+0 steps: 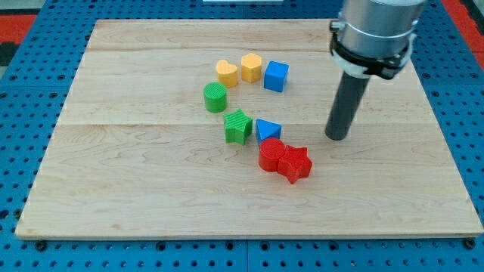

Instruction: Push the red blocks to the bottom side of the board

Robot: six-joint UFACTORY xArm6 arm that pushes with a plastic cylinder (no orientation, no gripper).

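Note:
Two red blocks sit together just right of the board's middle: a rounded red block [271,155] and a red star block [296,163], touching each other. My tip [337,137] rests on the board to the upper right of the red star block, a short gap away from it. The rounded red block touches the blue triangle block [268,130] above it.
A green star block [237,125] sits left of the blue triangle. A green cylinder [215,97], a yellow heart block [226,72], a second yellow block [251,66] and a blue cube [276,76] form an arc above. The wooden board [113,189] lies on a blue pegboard.

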